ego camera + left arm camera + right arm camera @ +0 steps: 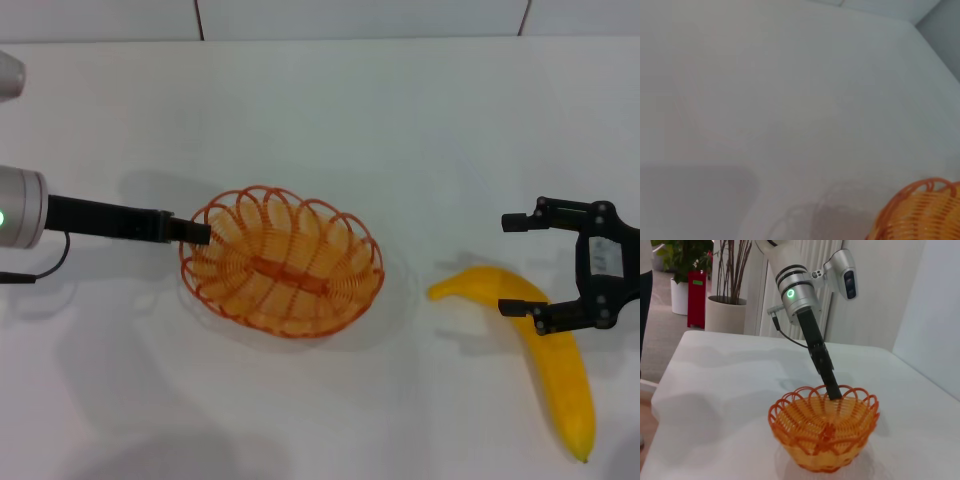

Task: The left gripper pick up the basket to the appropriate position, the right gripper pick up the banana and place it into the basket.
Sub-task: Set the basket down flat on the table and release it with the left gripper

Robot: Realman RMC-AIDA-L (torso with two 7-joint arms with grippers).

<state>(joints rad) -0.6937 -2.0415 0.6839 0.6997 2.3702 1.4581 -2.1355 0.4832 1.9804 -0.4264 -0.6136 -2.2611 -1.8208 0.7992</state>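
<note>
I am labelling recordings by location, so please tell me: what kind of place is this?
Probably an indoor office or lab space. The white table stands by potted plants, and the left gripper meets the basket rim.

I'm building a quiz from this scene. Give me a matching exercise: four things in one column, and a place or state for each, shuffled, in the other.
Things:
1. left gripper
2. right gripper
3. banana
4. basket

Places or states:
A. lying on the table's right side
B. at the basket's left rim
C. open, one finger over the banana
D. holds nothing, left of the banana

Pairs: 1-B, 2-C, 3-A, 4-D
</note>
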